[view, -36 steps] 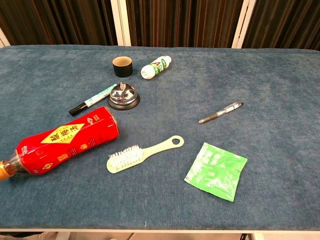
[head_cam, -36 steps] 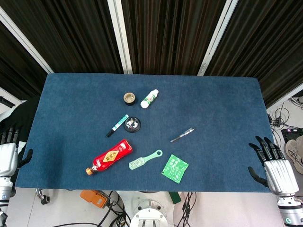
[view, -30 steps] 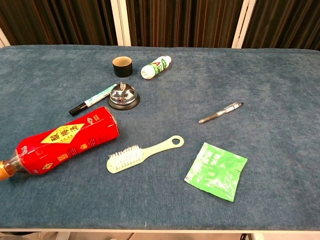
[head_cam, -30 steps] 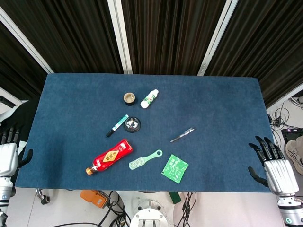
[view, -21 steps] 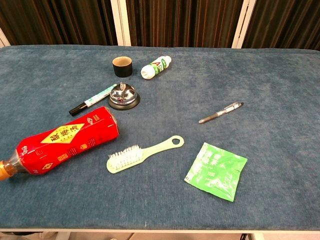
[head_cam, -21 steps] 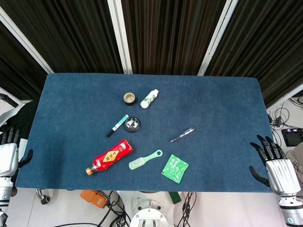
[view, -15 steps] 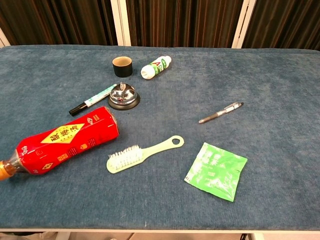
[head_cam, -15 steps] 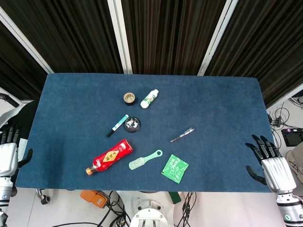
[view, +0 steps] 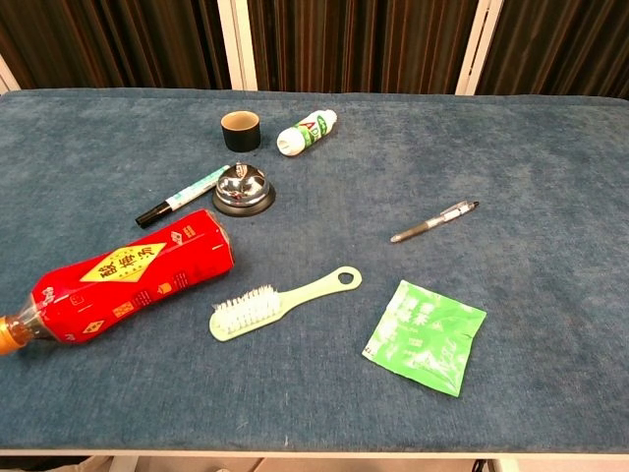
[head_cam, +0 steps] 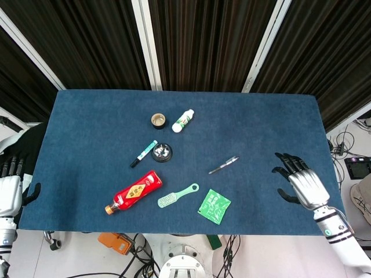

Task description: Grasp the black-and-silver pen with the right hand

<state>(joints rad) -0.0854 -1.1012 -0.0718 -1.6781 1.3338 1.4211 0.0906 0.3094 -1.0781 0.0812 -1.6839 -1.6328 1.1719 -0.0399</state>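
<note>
A blue cloth-covered table [head_cam: 87,116] is set before dark slatted panels. The black-and-silver pen [head_cam: 224,165] is laid at a slant on the cloth, right of the silver bell [head_cam: 162,152] and well apart from it. The right hand [head_cam: 300,182] is held over the cloth, further right of the bell than the pen, with its dark fingers [head_cam: 285,157] spread and nothing held. The left hand [head_cam: 8,191] is seen off the table's edge, far left of the bell, fingers apart and empty. A green packet [head_cam: 214,205] lies below and right of the bell, near the pen.
</note>
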